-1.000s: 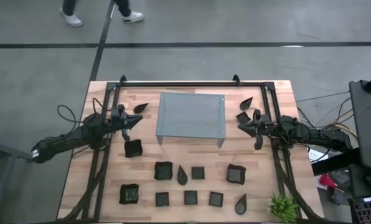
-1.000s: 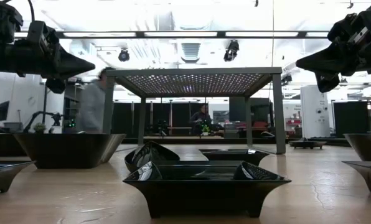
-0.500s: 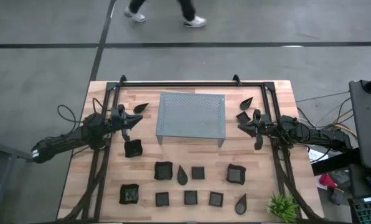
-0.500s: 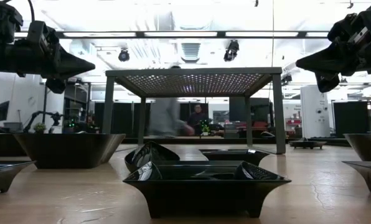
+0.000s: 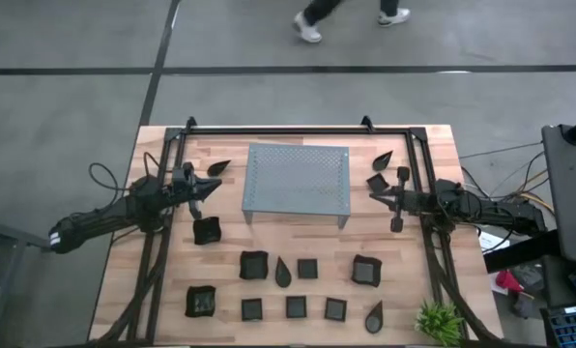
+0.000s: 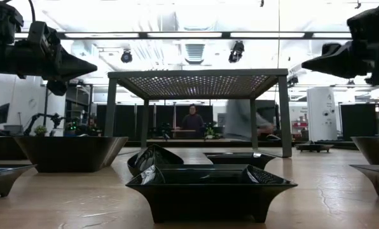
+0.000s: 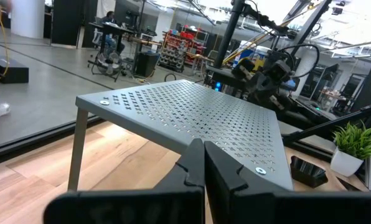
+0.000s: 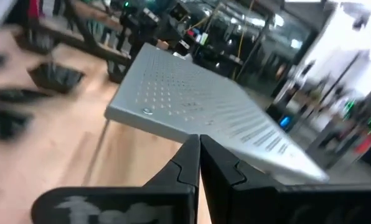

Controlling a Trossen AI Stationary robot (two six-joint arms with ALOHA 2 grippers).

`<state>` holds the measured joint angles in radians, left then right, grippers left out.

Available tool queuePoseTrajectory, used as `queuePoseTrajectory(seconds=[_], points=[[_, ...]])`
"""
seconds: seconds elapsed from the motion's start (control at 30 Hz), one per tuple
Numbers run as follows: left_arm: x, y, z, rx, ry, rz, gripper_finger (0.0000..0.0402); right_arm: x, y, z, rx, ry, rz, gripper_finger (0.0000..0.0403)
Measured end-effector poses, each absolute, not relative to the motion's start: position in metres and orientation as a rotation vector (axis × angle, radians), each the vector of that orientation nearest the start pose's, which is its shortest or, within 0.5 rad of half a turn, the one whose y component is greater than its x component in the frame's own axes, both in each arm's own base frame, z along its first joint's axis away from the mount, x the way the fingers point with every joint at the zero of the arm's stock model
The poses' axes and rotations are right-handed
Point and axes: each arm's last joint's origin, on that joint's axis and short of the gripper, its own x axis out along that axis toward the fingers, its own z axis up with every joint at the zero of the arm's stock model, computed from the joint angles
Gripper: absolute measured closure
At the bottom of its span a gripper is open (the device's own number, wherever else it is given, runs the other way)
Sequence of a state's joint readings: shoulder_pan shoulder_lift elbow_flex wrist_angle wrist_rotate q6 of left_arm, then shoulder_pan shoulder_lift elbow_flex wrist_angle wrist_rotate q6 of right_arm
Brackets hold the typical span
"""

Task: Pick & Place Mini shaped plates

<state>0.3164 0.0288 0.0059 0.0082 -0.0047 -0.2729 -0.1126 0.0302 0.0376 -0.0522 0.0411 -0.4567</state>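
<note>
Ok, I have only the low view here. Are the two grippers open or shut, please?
Observer: Both are shut. Each wrist view shows the fingers pressed together, on the left gripper and on the right gripper.
Operator: Does any plate lie on top of the rack?
Observer: No. From above, the rack carries no plate.
Operator: Which plate is nearest the right gripper?
Observer: A square plate. From above it shows next to the gripper's tip, on the far side.
</note>
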Motion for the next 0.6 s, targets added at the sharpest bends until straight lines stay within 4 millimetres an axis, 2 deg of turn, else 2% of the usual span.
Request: queuePoseTrajectory(seconds=[0.13,0.3,0.37,0.53,0.6], points=[[0.0942,0.031,0.164,-0.273,-0.029,0.321,0.0401,0.0975,-0.0124,0.1691,-0.545,0.079,-0.146,0.0394],[0.0942,0.031,0.164,-0.273,-0.029,0.321,0.0401,0.0975,-0.0123,0.1698,-0.322,0.053,-0.154,0.0394],[0.0942,0.031,0.164,-0.273,-0.028,0.321,0.0401,0.0978,-0.0114,0.1698,-0.054,0.032,-0.131,0.0394],[0.0943,0.031,0.164,-0.273,-0.028,0.321,0.0401,0.0975,-0.0115,0.1726,0.796,-0.046,-0.134,0.0394],[0.0943,0.031,0.164,-0.273,-0.029,0.321,0.0401,0.0974,-0.0125,0.173,0.98,-0.079,-0.158,0.0394]])
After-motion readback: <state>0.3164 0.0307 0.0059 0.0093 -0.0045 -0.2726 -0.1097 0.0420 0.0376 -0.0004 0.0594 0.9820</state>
